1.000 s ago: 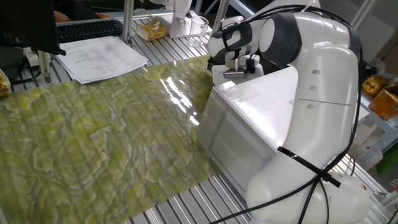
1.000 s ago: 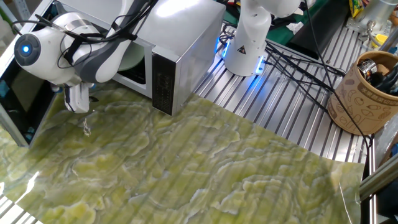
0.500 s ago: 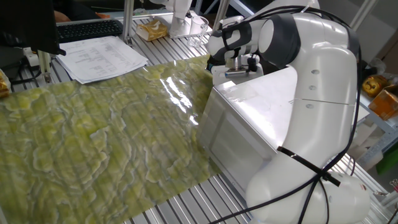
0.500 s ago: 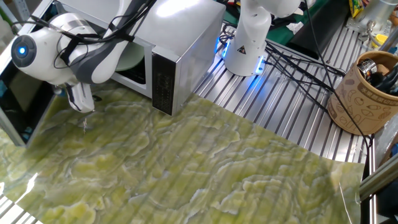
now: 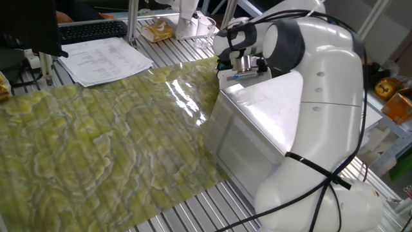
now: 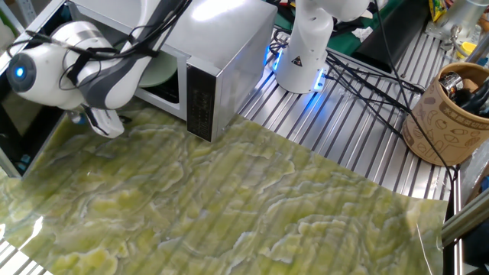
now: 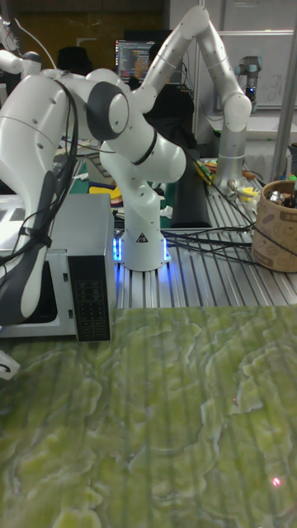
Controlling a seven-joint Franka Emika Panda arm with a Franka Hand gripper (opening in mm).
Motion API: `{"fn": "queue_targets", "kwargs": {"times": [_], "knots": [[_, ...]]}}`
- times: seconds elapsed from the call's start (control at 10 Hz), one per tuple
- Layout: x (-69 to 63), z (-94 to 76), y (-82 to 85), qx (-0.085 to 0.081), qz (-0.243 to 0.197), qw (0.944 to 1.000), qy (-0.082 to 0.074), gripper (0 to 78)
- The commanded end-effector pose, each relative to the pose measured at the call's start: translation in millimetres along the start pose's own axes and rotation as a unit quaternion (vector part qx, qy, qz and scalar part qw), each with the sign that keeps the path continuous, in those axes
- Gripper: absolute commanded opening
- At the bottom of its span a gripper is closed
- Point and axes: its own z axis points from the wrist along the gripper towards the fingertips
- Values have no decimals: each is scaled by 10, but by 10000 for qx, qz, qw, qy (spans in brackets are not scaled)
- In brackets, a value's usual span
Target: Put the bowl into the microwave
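I see the bowl (image 6: 162,70) inside the microwave (image 6: 221,53), only a pale green slice of it showing behind the arm; it sits rim up, and being round it has no long axis to call. Microwave is a silver box on the bench (image 6: 367,145), long side running back toward the robot base (image 6: 302,57), opening facing the green patterned mat (image 6: 229,206), control panel (image 7: 92,308) on the front right. Its door (image 6: 27,126) is swung open to the side. Pincer (image 6: 103,122) hangs just outside the opening, low over the mat, apart from the bowl; I cannot tell whether its fingers are spread or pressed together. A brown cup (image 6: 443,114) stands well apart on the bench.
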Motion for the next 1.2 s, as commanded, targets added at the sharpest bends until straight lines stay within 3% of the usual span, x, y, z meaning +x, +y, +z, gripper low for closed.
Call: {"fn": "queue_targets", "kwargs": {"times": [0.1,0.3,0.7,1.0,1.2], "knots": [[189,-65,148,436,-1134,9864,1108,775],[269,-95,191,486,-1417,9818,1167,775],[376,-167,229,671,-1347,9824,1110,775],[377,-143,225,945,-1339,9812,1020,775],[305,-98,186,956,-1569,9780,992,775]]}}
